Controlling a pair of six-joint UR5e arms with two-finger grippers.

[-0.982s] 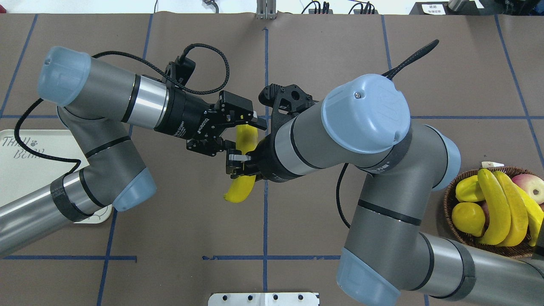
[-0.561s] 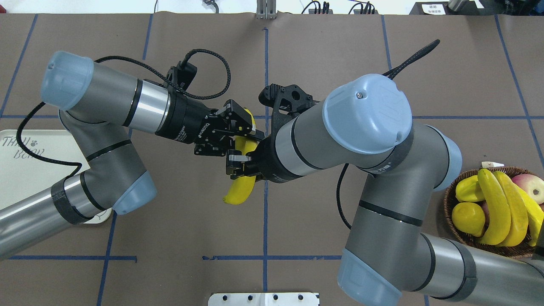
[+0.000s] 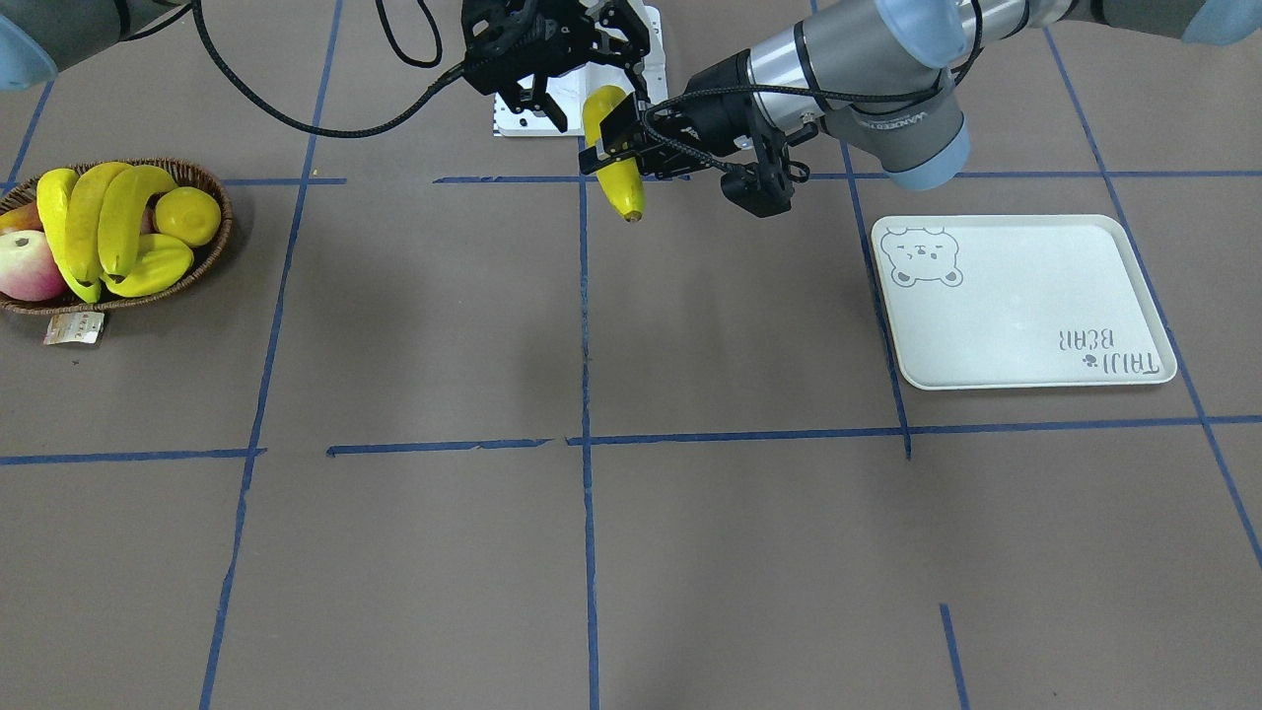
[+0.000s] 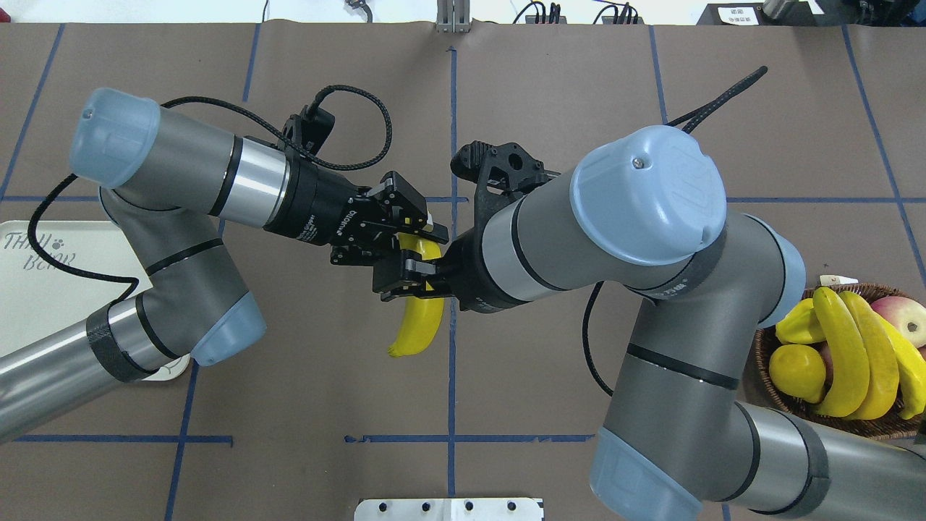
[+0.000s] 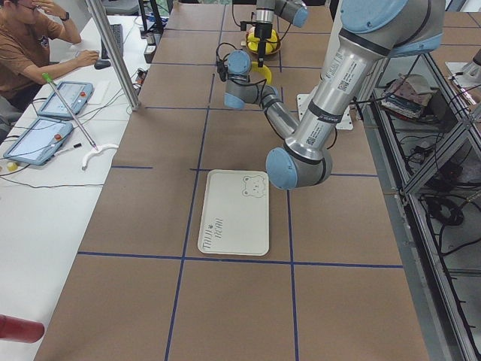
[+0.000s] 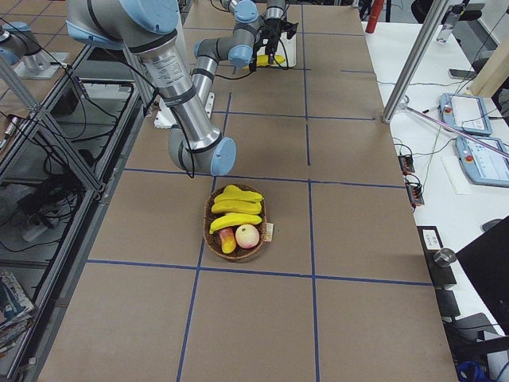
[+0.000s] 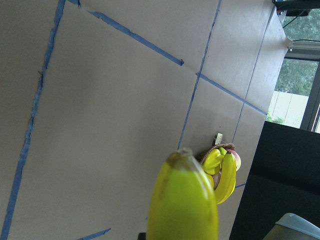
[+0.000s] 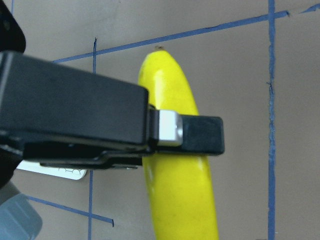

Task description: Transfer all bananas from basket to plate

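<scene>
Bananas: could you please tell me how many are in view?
4. One banana is held mid-air by the left tool; three bananas lie in the basket, where others may be hidden underneath.

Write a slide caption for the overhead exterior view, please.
Mid-air hand-over: left gripper grips one banana as right gripper lets go, between wicker basket and pale tray.

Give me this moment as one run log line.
phase: mid-air handover | banana: gripped by left gripper, right gripper letting go | basket: three bananas inside | plate: no bananas yet
</scene>
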